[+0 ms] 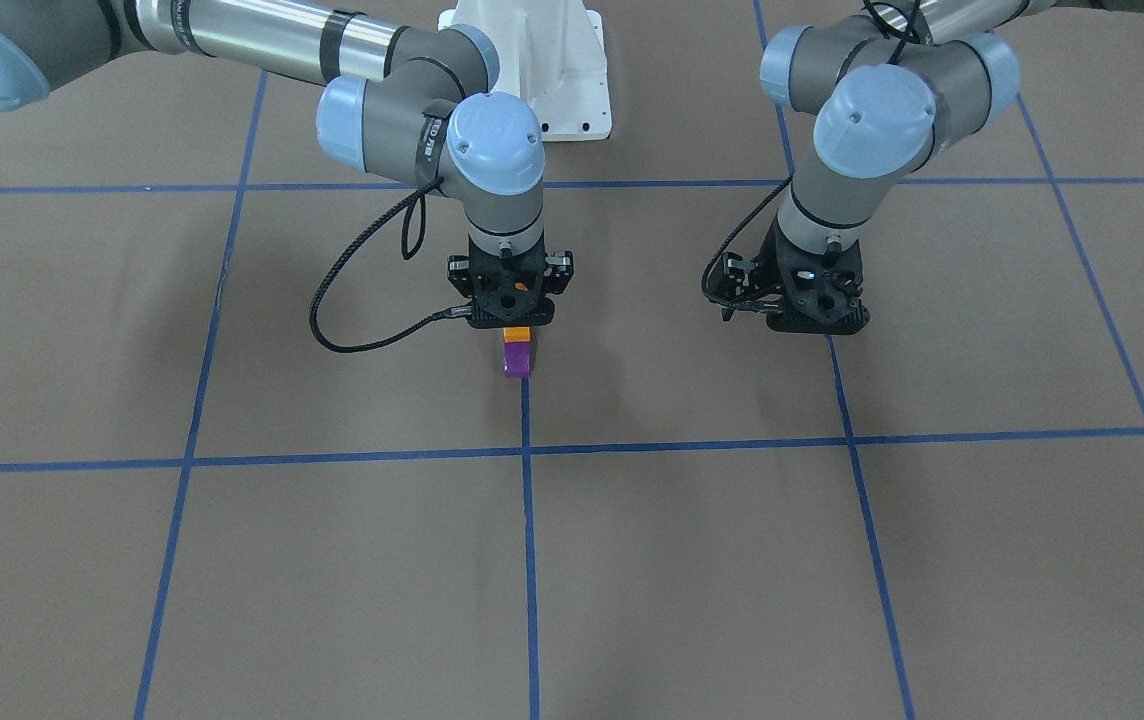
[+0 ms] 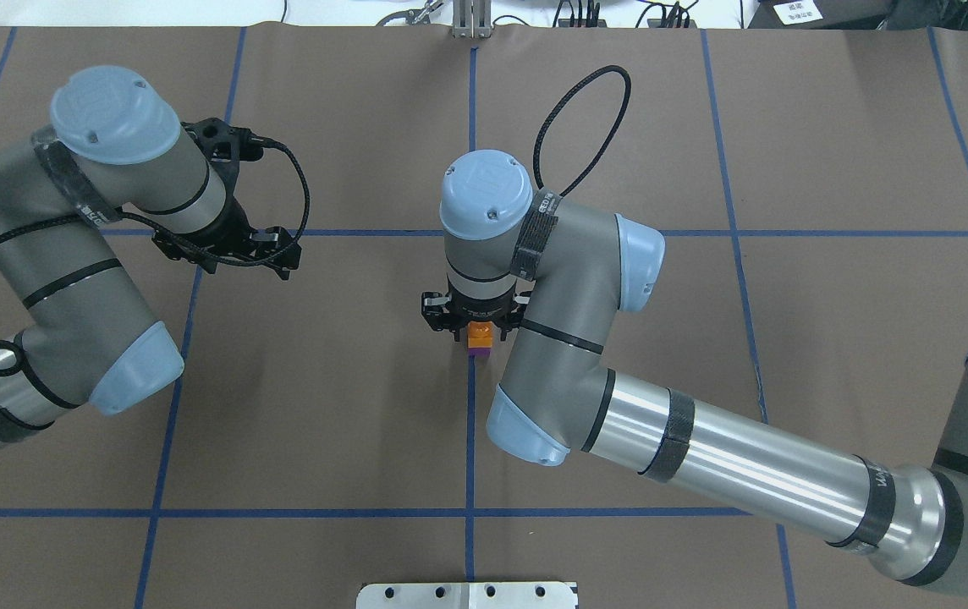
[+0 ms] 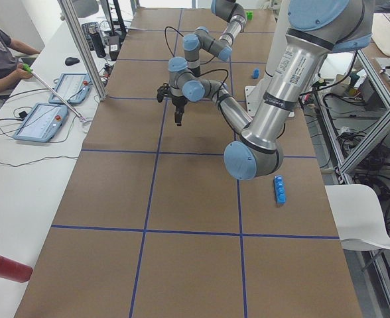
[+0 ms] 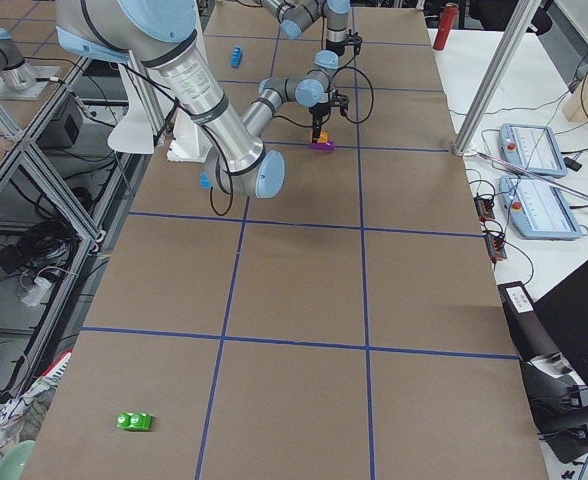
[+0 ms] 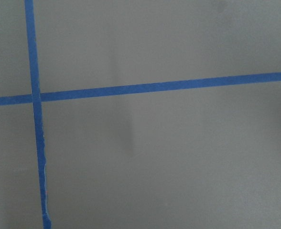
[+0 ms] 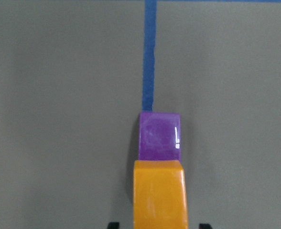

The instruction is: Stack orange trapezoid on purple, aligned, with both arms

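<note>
Orange trapezoid [image 1: 516, 334] is seen seated on purple [image 1: 517, 360], sides approx. flush in front view, on a blue tape line [image 1: 529, 520] near mid-table. R gripper [image 1: 514, 312] is held directly over the stack. In wrist view its fingertips [image 6: 113, 225] are slightly spread, w/ a gap shown betw. each tip and the orange block, so nothing is pinched. L gripper [image 1: 815, 318] is raised, well apart; it's wide open.

Right arm [image 2: 569, 338] points down, jaws parted (left arm [image 2: 69, 279] hovers apart).
</note>
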Action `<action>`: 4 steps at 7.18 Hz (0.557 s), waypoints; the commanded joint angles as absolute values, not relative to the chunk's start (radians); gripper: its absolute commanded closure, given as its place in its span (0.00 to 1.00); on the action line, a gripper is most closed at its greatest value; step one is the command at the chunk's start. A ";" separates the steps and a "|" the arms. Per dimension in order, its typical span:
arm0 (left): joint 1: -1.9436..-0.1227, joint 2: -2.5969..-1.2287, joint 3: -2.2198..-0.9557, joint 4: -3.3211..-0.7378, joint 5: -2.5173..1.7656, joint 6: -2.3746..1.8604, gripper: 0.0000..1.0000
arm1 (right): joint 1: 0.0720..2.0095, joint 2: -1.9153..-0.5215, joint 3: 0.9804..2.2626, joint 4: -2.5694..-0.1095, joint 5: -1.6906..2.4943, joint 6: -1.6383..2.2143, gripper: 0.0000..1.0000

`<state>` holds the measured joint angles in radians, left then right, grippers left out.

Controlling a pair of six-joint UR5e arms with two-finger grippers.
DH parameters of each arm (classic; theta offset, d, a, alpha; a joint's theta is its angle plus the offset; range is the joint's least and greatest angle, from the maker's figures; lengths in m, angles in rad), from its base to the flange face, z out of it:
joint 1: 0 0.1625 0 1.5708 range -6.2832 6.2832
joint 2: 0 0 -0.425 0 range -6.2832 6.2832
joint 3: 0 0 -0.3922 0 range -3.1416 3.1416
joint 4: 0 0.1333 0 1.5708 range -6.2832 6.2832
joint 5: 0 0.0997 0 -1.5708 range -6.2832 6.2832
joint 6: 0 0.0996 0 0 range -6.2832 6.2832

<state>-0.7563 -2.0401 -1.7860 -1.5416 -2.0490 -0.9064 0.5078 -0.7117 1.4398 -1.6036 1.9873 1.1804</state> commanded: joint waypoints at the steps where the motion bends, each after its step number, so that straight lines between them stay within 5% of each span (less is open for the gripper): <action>1: -0.758 -2.039 -1.798 -1.540 -2.048 -0.907 0.01 | 0.518 -0.712 1.469 -1.605 1.991 1.177 0.00; 2: -0.761 -2.027 -1.821 -1.540 -2.049 -0.901 0.01 | 0.544 -0.728 1.536 -1.614 2.003 1.174 0.00; 4: -0.826 -1.895 -1.903 -1.560 -2.057 -0.792 0.01 | 0.662 -0.983 1.786 -1.606 2.072 1.160 0.00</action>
